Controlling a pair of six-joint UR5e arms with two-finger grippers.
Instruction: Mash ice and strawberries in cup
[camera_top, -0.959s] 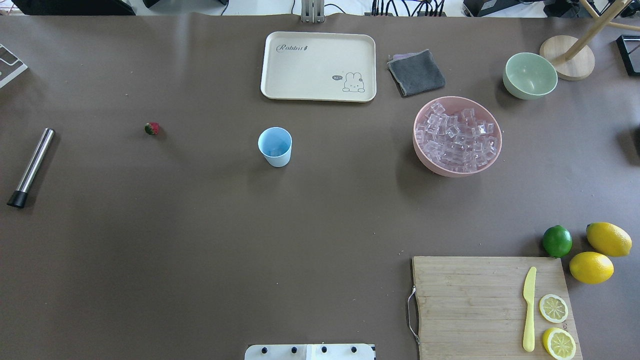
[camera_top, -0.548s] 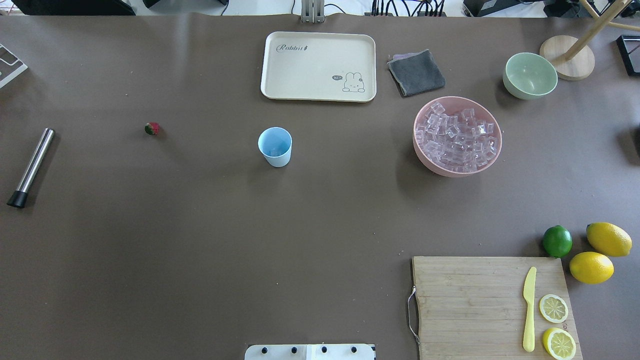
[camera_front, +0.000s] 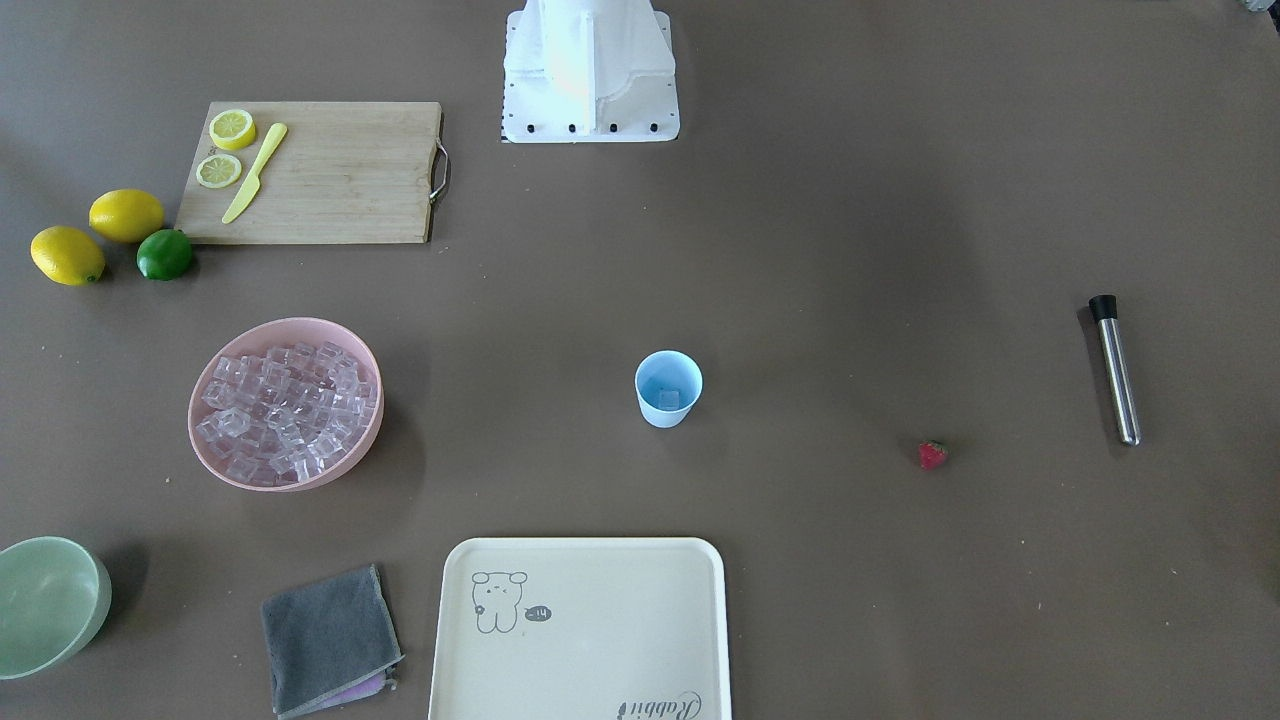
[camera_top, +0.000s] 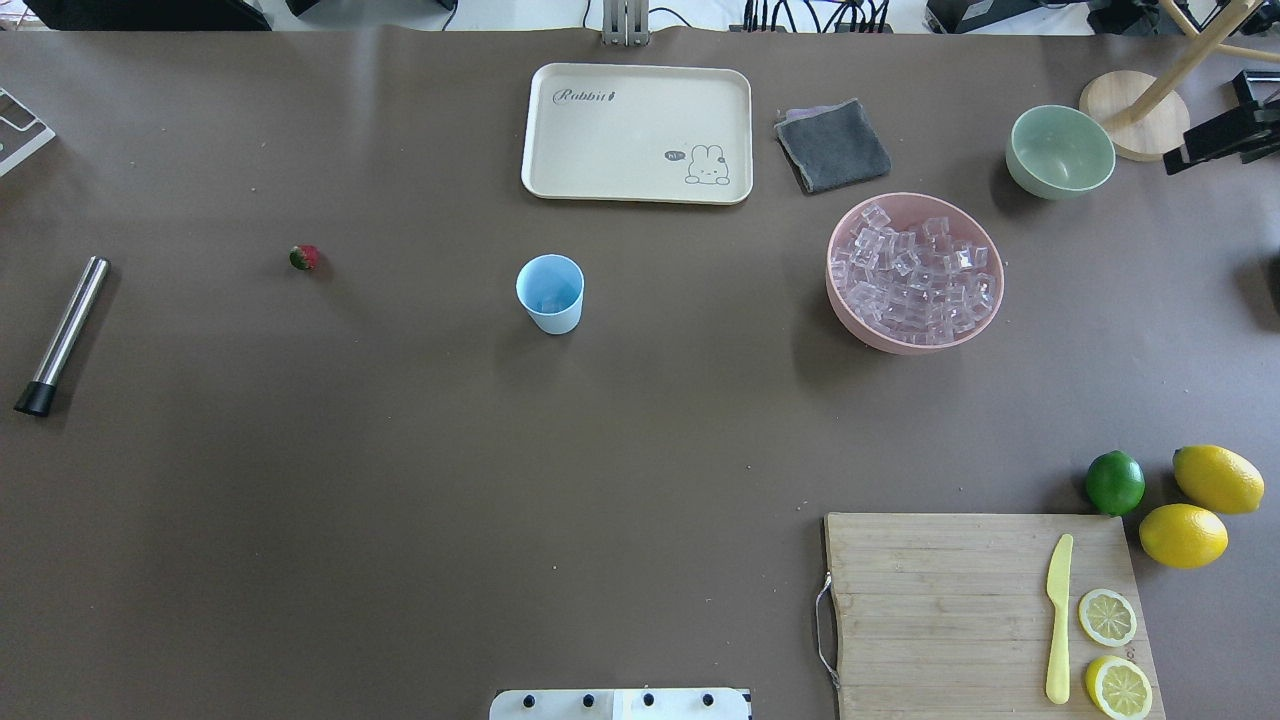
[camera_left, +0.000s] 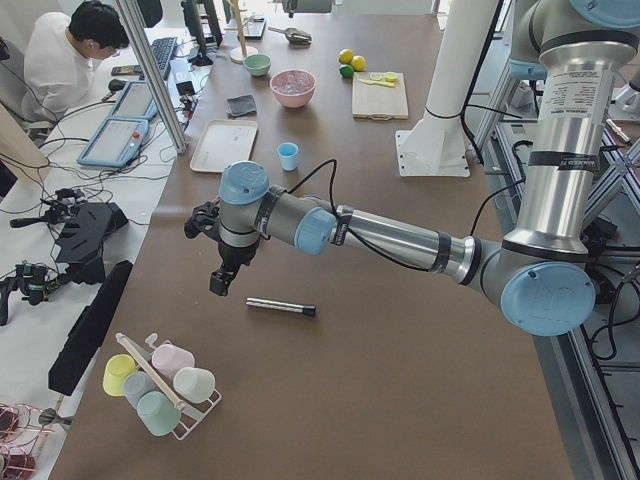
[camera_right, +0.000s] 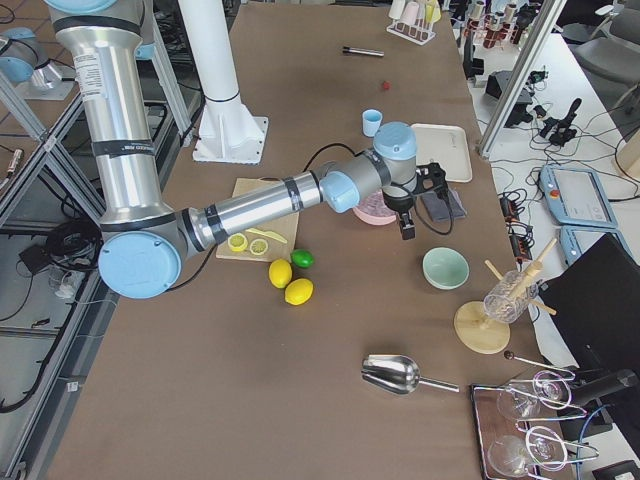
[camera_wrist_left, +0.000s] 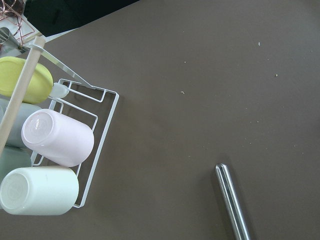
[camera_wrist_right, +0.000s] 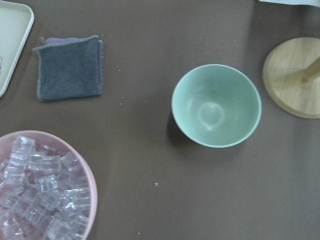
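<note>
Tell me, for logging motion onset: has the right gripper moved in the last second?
Yes. The right gripper has entered the overhead view at its right edge, beside the wooden stand base.

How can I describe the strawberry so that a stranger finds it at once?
Start at the cream tray at the far middle of the brown table; the light blue cup stands just before it. From the cup go toward the robot's left, about halfway to the long metal rod: the strawberry lies there alone. It is the only small red thing, with a green top.
</note>
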